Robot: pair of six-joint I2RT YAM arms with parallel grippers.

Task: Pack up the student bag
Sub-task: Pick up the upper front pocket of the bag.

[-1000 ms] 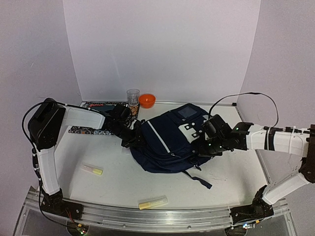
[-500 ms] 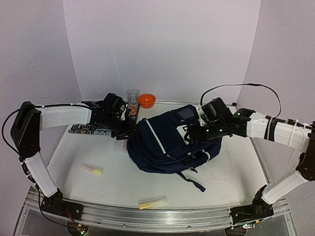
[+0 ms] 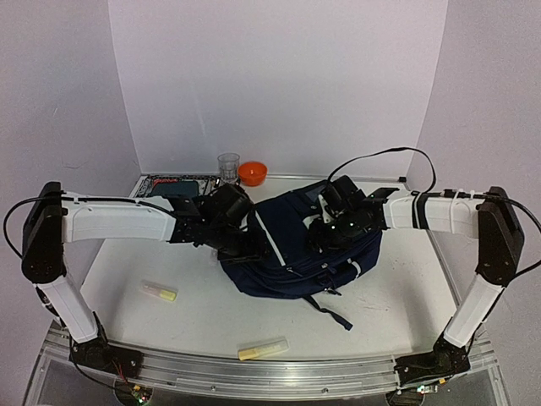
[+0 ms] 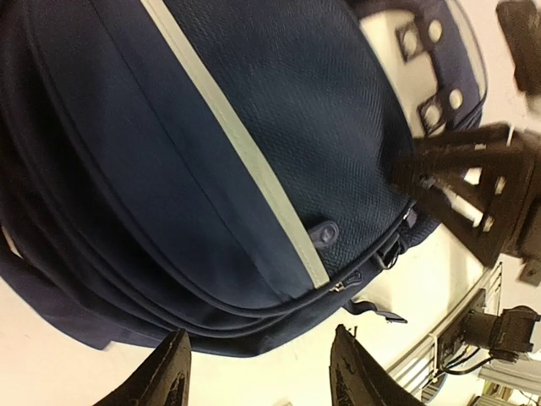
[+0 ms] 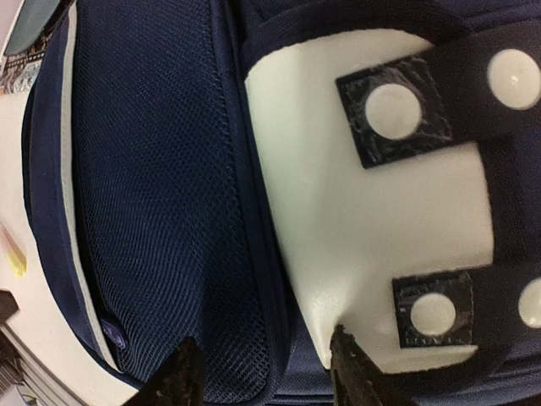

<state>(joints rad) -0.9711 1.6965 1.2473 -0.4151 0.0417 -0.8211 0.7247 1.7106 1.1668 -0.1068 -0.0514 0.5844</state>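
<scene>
The student bag [image 3: 287,258], navy blue with a thin white stripe, lies bunched in the middle of the table. My left gripper [image 3: 247,245] is at its left edge. In the left wrist view the bag [image 4: 127,169] fills the frame, and that gripper [image 4: 264,376] is open, its tips just off the bag's lower seam with bare table between them. My right gripper [image 3: 325,227] is on top of the bag. In the right wrist view it [image 5: 264,372] is open over the mesh pocket [image 5: 161,186], one fingertip [image 5: 345,359] touching the white buckle patch [image 5: 363,220].
Two yellow highlighters lie on the table, one [image 3: 158,292] at front left and one [image 3: 262,348] near the front rail. An orange bowl [image 3: 252,172], a clear cup [image 3: 228,164] and a patterned placemat sit at the back left.
Both arms have swung inward over the bag. The left gripper went from shut to open at the bag's left edge. The right gripper moved a little left over the bag, which shifted and bunched.
</scene>
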